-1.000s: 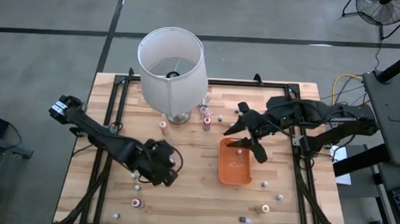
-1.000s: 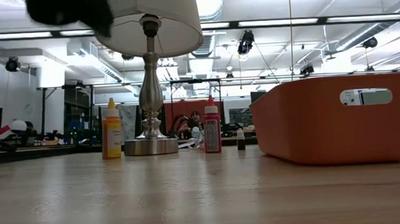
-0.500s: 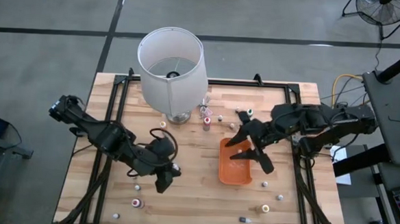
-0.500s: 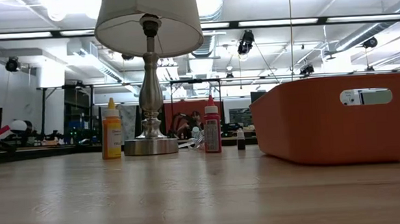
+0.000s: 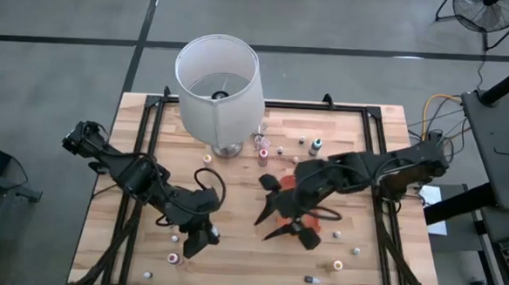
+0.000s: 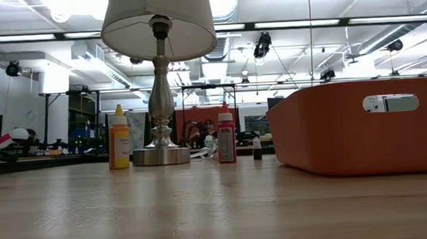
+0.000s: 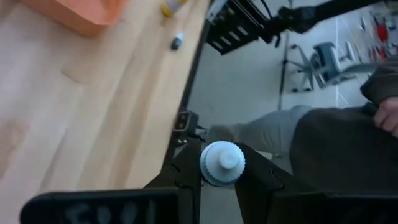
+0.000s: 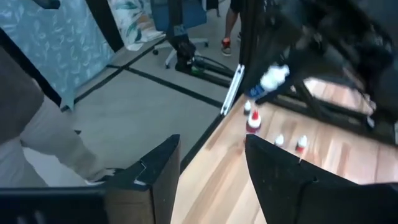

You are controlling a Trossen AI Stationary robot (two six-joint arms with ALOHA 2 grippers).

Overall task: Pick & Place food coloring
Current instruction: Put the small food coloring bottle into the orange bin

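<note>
The food coloring is several tiny bottles scattered over the wooden table [image 5: 234, 202]. A red one [image 5: 261, 156] and a yellow one [image 5: 208, 160] stand by the lamp [image 5: 218, 79]. My left gripper [image 5: 199, 240], near the table's front left, is shut on one white-capped bottle [image 7: 222, 163]. My right gripper [image 5: 283, 224] hangs open above the orange tray [image 6: 360, 126] and hides most of it from above. Nothing is between its fingers [image 8: 155, 174]. My left gripper pinches the small bottle between its two fingers, one on each side just below the ribbed white cap [image 7: 211, 171]. The cap's top faces back toward the wrist. The fingers slant down toward the table's near edge. The bottle is lifted clear of the table.
The tall lamp with its white shade stands at the far middle. More bottles lie along the near edge [image 5: 337, 265] and near the far edge [image 5: 315, 146]. Black frame rails [image 5: 382, 210] run along the table's sides. A seated person [image 7: 323, 143] is beyond the near edge.
My left gripper has risen with the bottle and tipped from pointing down to slanting forward, shifting a little toward the near edge. My right gripper has swung from the tray's far end across it toward the table's left and near edge, staying open.
</note>
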